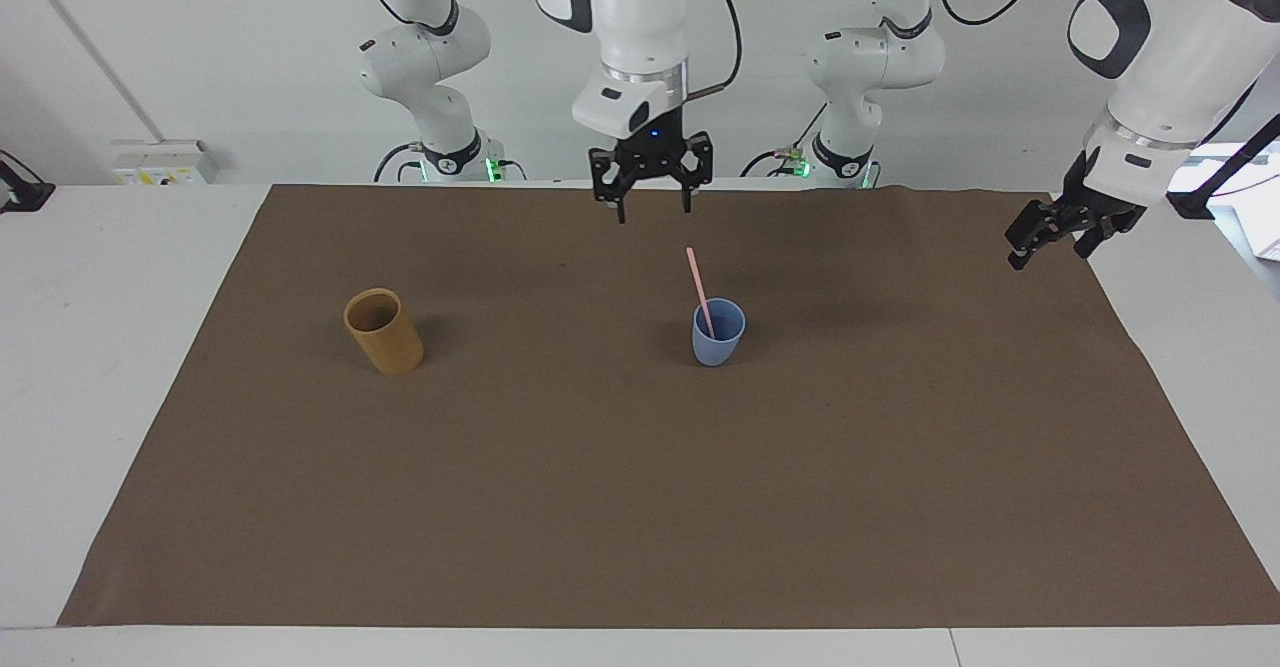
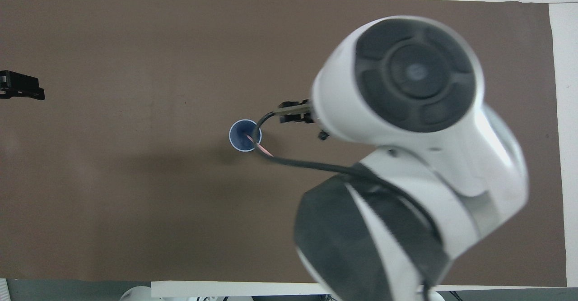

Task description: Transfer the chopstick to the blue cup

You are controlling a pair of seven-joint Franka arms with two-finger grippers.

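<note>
The pale pink chopstick (image 1: pixel 700 292) stands leaning in the light blue cup (image 1: pixel 718 339) at the middle of the brown mat, its top end free. In the overhead view the chopstick (image 2: pixel 265 150) sticks out over the rim of the cup (image 2: pixel 239 135). My right gripper (image 1: pixel 652 207) is open and empty, raised over the mat above and apart from the chopstick's top. In the overhead view that gripper is partly hidden under its own arm. My left gripper (image 1: pixel 1048 252) is open and waits over the mat's edge at the left arm's end; it also shows in the overhead view (image 2: pixel 20 87).
A taller tan-orange cylindrical cup (image 1: pixel 384 332) stands on the brown mat (image 1: pixel 640 507) toward the right arm's end; my right arm covers it in the overhead view. A black cable (image 2: pixel 289 161) from that arm hangs over the blue cup's rim in the overhead view.
</note>
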